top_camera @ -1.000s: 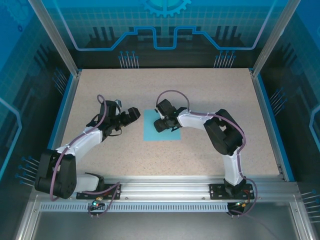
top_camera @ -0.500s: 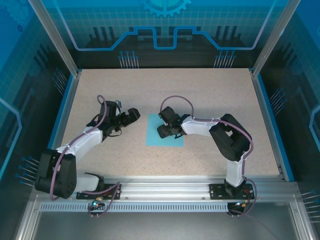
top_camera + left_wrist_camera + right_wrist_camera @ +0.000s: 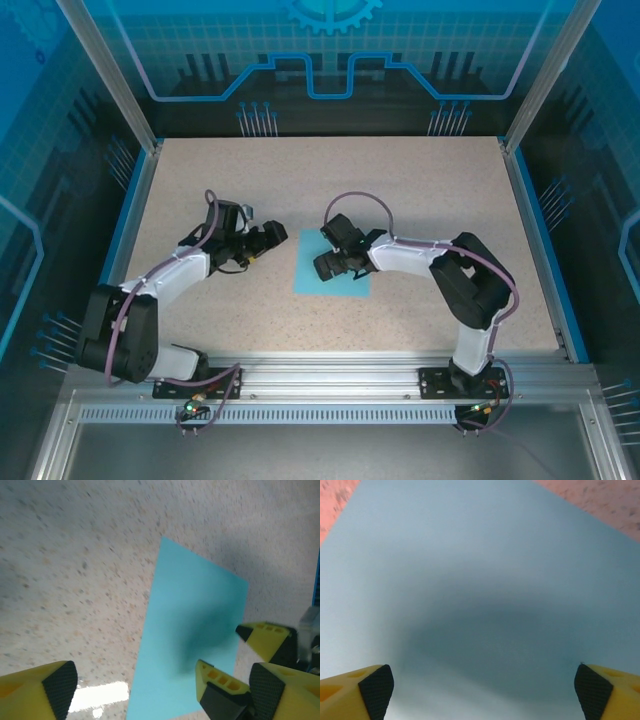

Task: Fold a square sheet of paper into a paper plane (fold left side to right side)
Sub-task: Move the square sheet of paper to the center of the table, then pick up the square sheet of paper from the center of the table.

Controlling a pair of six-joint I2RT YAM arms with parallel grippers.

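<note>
The square sheet of paper (image 3: 350,283) lies flat and light blue on the speckled table, a little right of the middle. My right gripper (image 3: 323,266) hovers low over its left half, open, with its shadow on the sheet; in the right wrist view the paper (image 3: 480,570) spans the gap between the right gripper's (image 3: 484,690) fingertips. My left gripper (image 3: 277,237) is open just left of the sheet's far left corner, apart from it. In the left wrist view the paper (image 3: 190,615) lies ahead of the left gripper (image 3: 165,692), with the right gripper's yellow fingers (image 3: 215,680) above its near right part.
The speckled tabletop (image 3: 420,190) has blue rails on the left (image 3: 125,225) and right (image 3: 540,240) and dark panels behind. Both arm bases stand on the aluminium rail (image 3: 330,375) at the near edge.
The right gripper has opened wider and drifted a little right and toward the near edge; the sheet shifted slightly right with it. The left gripper edged toward the sheet.
</note>
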